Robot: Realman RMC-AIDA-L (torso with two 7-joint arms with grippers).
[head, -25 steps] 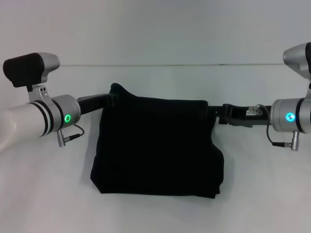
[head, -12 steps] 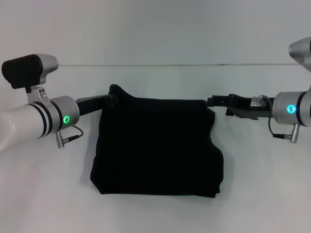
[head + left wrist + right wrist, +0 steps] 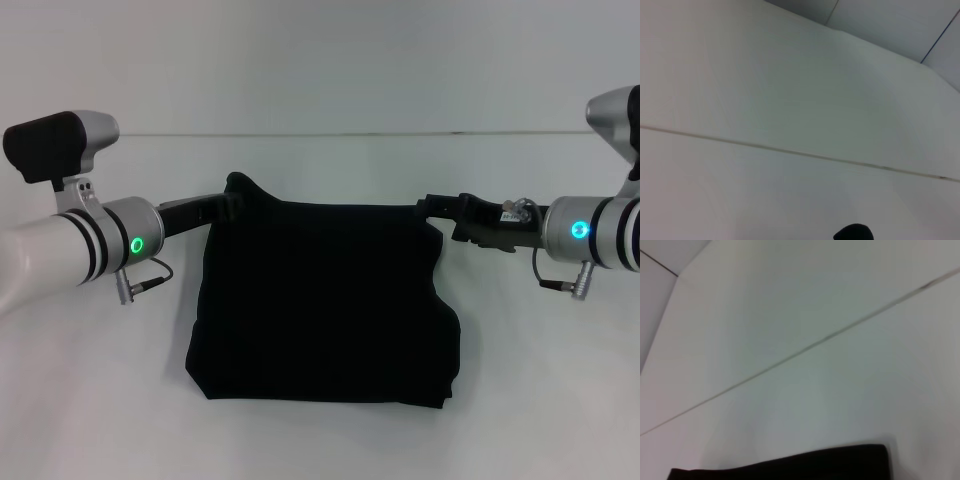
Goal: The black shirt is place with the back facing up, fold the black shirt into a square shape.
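The black shirt [image 3: 325, 300] lies folded into a rough rectangle in the middle of the white table [image 3: 320, 440]. My left gripper [image 3: 232, 203] is at the shirt's far left corner and shut on it, and the cloth there stands up in a small peak. My right gripper [image 3: 428, 205] hovers at the far right corner, touching or just beside the edge; I cannot tell which. A dark bit of the black shirt [image 3: 854, 233] shows at the edge of the left wrist view. A strip of the black shirt [image 3: 790, 465] shows in the right wrist view.
The table's far edge [image 3: 320, 133] runs along a pale wall behind the shirt. Bare white surface lies on both sides of the shirt and in front of it.
My right gripper has moved slightly at the shirt's far right corner, and its arm has shifted left. The left arm and the shirt have not moved.
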